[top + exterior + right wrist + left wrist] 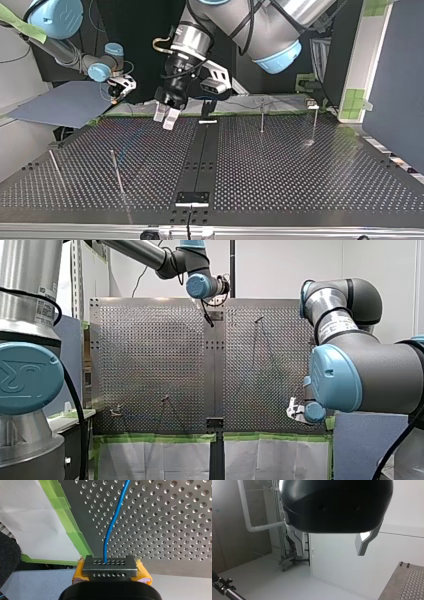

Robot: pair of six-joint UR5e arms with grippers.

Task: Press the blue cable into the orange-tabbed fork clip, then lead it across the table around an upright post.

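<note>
Blue cable is pinched between the yellow pads of my right gripper at the table's edge and runs ahead across it, probably held ready for routing. Farther off, my left gripper hangs spread and empty, apparently waiting.

Reads as bare metal on the perforated table — satin, soft glare off the holes; thin post shiny metal too. Smooth glossy plastic jacket on the blue cable, matt green tape, matt white paper. Glossy black shell on my left gripper with dull grey metal fingers — perforated metal plate and rough yellow pads on my right gripper.
</note>
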